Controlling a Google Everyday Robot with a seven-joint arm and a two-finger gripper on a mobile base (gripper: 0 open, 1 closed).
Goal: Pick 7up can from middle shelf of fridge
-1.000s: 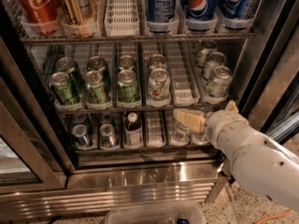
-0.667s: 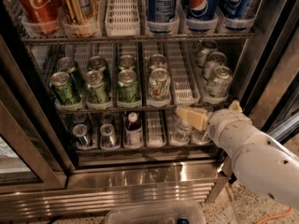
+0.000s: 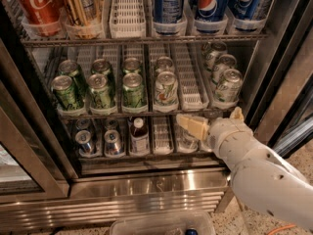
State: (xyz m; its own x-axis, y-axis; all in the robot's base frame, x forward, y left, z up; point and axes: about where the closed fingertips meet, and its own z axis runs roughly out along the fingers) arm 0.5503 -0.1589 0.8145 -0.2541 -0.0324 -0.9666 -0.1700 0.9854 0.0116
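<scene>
The 7up can (image 3: 166,88), pale silvery with green lettering, stands at the front of a lane on the middle shelf (image 3: 146,112) of the fridge (image 3: 146,180). A second pale can (image 3: 164,65) stands behind it. My gripper (image 3: 215,120) is in front of the shelf's rail, below and to the right of the 7up can and apart from it. It is open and empty; one cream finger (image 3: 193,126) points left and the other (image 3: 237,113) pokes up behind the wrist.
Dark green cans (image 3: 100,89) fill the left lanes of the middle shelf, and pale greenish cans (image 3: 227,84) fill the right lane. Coke (image 3: 36,6) and Pepsi cans (image 3: 210,4) stand above, bottles and cans (image 3: 139,136) below. The dark door frame (image 3: 274,67) is on the right.
My arm has shifted slightly to the left along the front of the shelf. The cans have not moved.
</scene>
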